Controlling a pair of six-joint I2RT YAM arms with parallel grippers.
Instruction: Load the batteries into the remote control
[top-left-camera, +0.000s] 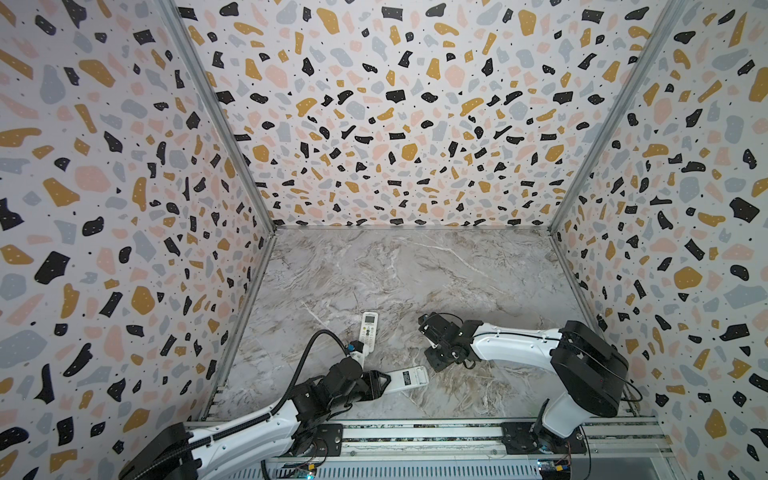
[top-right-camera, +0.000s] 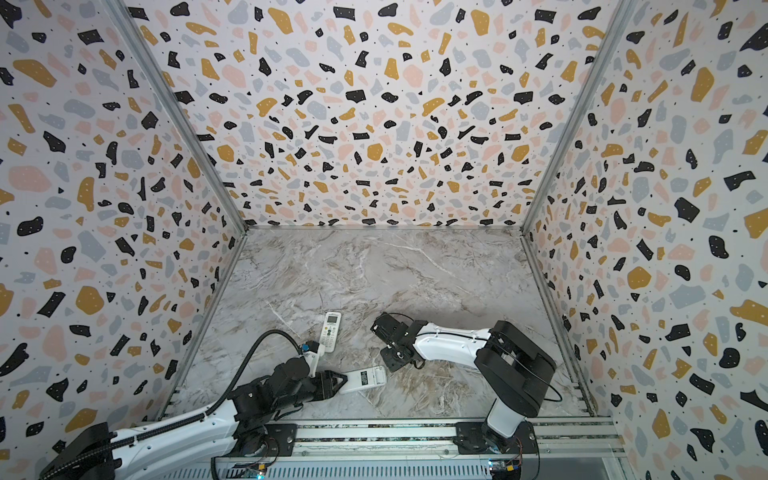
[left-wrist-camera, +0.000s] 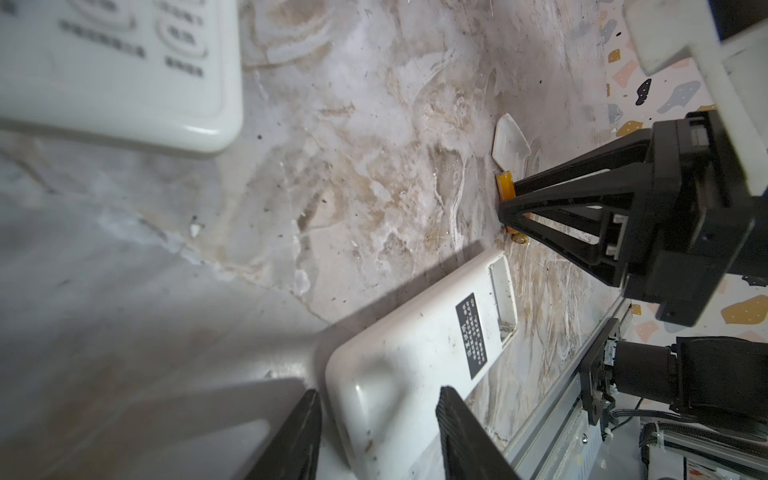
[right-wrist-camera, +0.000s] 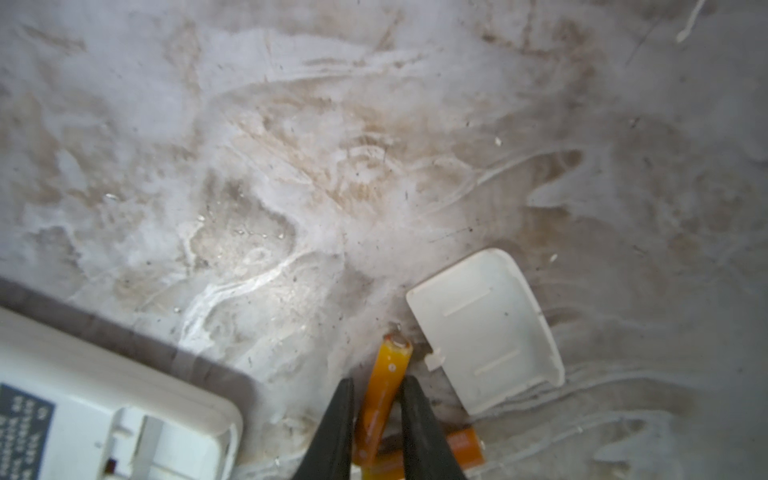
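1. Marble table (top-left-camera: 415, 270): everything sits in its near half, in both top views.
2. Face-down remote (top-left-camera: 409, 379): white, lies flat near the front rail with its label up. Its battery bay (left-wrist-camera: 505, 299) is uncovered at the end away from the left arm, and no cell shows in it.
3. Face-up remote (top-left-camera: 368, 330): lies farther back with its buttons up, apart from the first.
4. Left gripper (left-wrist-camera: 380, 392): fingers straddle the closed end of the face-down remote. Cannot tell whether they press on it.
5. Right gripper (right-wrist-camera: 378, 380): lowered to the table beyond the open bay, fingers close on either side of an orange battery (right-wrist-camera: 388, 365). Firm clamping cannot be confirmed.
6. Battery cover (right-wrist-camera: 486, 328): white, lies loose on the table just beside that battery.
7. Second orange battery (right-wrist-camera: 461, 451): lies crosswise under the first, touching it.
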